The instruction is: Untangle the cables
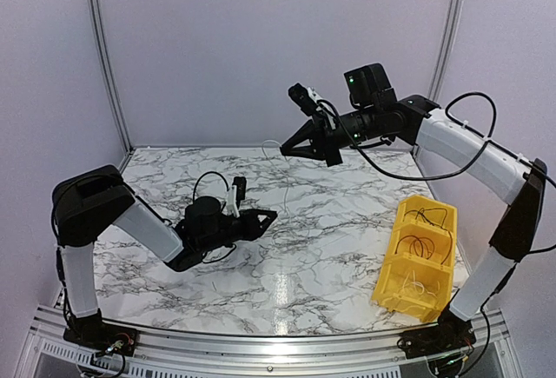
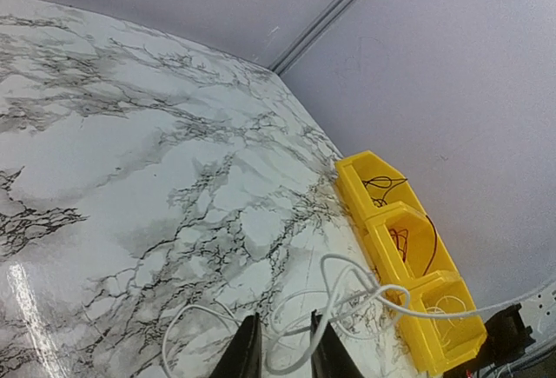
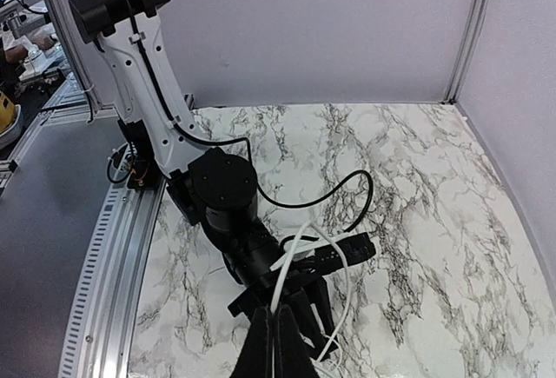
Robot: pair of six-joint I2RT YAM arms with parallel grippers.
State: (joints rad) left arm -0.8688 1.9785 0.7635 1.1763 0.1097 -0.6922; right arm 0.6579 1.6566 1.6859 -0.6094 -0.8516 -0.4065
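Observation:
A thin white cable [image 2: 386, 288] lies in loose loops on the marble table [image 2: 130, 135], just ahead of my left gripper [image 2: 284, 317]. One loop runs between that gripper's fingers, which stand apart, low over the table [image 1: 268, 216]. My right gripper [image 3: 271, 308] is raised high above the table's middle [image 1: 285, 146] and is shut on one strand of the white cable [image 3: 285, 266]. That strand hangs down over the left gripper [image 3: 317, 308]. Thin black and whitish cables lie curled in the compartments of a yellow bin [image 1: 402, 222].
The yellow bin [image 2: 358, 189] has three compartments and stands at the table's right side near the wall. Grey walls close off the back and both sides. A metal rail [image 3: 104, 291] runs along the near edge by the arm bases.

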